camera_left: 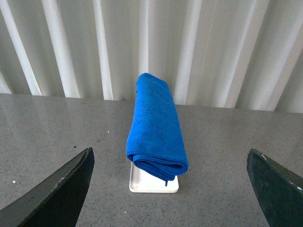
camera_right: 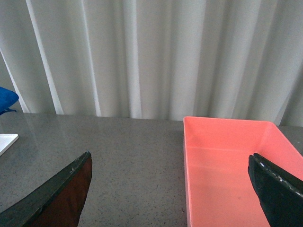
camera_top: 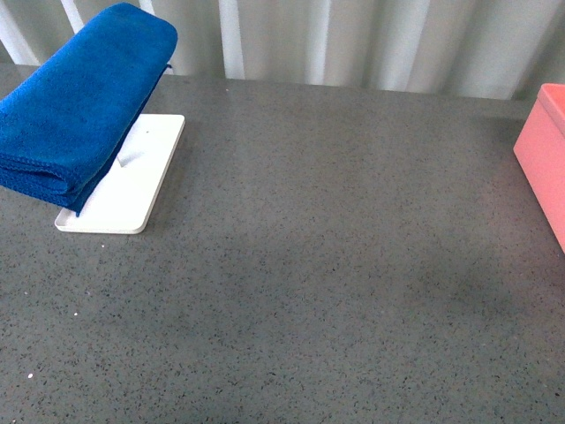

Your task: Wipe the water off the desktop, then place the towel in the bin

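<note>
One folded towel [camera_left: 156, 127] sits over one white tray [camera_left: 142, 183], dead ahead of the left gripper [camera_left: 170, 152], apart. One bin [camera_right: 227, 156] lies ahead of the right gripper [camera_right: 169, 155]. Both grippers gape wide, empty.

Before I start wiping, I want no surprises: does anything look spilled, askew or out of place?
Nothing stands out. The towel rests folded above its white tray, the bin sits upright and empty, and I cannot make out any puddle on the desktop.
</note>
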Controlling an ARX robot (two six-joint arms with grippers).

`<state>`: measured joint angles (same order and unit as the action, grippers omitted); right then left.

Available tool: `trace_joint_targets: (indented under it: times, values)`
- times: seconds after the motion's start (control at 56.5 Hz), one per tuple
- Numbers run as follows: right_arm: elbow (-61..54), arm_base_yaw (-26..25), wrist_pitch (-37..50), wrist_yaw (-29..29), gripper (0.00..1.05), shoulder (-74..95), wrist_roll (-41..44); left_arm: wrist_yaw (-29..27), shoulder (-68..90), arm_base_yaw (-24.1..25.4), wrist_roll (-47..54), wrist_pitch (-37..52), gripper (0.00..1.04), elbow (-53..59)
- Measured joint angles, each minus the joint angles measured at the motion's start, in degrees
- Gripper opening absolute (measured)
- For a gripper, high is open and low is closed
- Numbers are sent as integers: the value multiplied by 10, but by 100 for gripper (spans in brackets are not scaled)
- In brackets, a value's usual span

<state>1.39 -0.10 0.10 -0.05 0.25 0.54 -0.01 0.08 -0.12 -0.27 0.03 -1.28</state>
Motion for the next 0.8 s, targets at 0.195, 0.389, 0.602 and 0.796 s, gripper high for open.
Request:
trace_joint_targets:
  times: [0.195,0.389,0.602,0.796]
  values:
    - [0,0,0,0,98,0,0,0,0,0,0,0,98,0]
    - [0,0,0,0,98,0,0,0,0,0,0,0,98,0]
    - [0,0,0,0,98,0,0,0,0,0,0,0,98,0]
    - [0,0,0,0,98,0,0,0,0,0,0,0,98,0]
